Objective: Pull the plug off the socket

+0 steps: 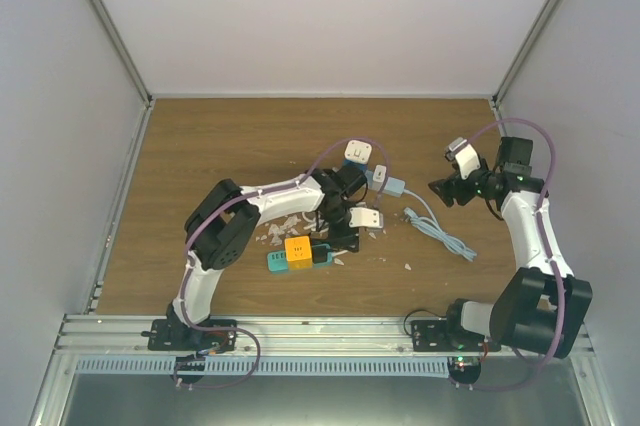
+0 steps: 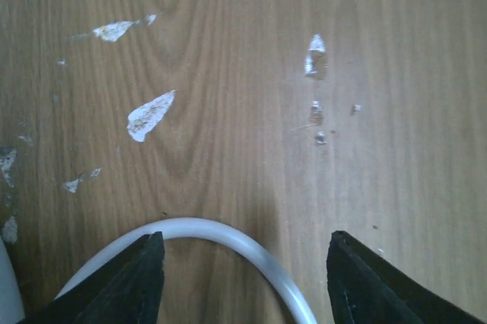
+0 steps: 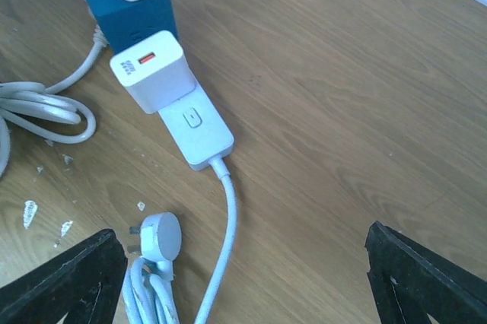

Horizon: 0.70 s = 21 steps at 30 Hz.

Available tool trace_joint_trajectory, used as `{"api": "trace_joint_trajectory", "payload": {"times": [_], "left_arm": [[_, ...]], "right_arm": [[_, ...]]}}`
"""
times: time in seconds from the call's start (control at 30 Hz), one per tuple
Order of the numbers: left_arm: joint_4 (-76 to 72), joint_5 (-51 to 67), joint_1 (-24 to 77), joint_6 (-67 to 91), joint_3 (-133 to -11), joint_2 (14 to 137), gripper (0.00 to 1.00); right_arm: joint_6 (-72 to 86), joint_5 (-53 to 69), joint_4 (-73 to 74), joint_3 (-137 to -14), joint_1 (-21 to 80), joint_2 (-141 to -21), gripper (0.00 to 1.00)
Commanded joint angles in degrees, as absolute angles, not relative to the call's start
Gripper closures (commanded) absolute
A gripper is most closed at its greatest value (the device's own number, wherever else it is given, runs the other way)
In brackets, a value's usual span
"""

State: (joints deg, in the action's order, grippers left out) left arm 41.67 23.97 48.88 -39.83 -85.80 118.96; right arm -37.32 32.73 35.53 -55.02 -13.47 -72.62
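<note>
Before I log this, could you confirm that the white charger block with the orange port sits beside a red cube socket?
Not quite: the right wrist view shows the cube socket is dark blue, not red; the white charger block with the orange port does sit beside it.

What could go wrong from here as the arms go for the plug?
The left gripper and right gripper are both open, nothing holding the blue cube socket, so pulling the white charger block with the orange port may drag the whole cluster. The left one straddles a white cable, not a plug; closing there could grab the cord.
</note>
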Motion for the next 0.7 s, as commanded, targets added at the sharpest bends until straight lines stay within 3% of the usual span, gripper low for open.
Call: {"api": "trace_joint_trajectory", "payload": {"times": [0.0,0.27,0.43,0.67], "left_arm": [[45.03,26.88,49.75,-39.86,-86.95,113.59,0.33],[47.88,28.65,47.78,-38.46,-83.92,101.24,0.01],[47.15,27.73,42.91,-36.43,-79.06,91.53,0.01],[46.62,25.79,29.15,-28.17,-75.91,82.58,0.01]], "right_arm": [[-39.87,37.95,36.91,-54.21,-13.90,-71.63,0.13],[-45.17,47.20,38.07,-54.73,-13.76,-71.77,0.10],[-48.63,53.56,39.80,-54.77,-11.29,-71.98,0.08],[-49.15,53.52,39.23,-52.62,0.95,-71.53,0.07]]}}
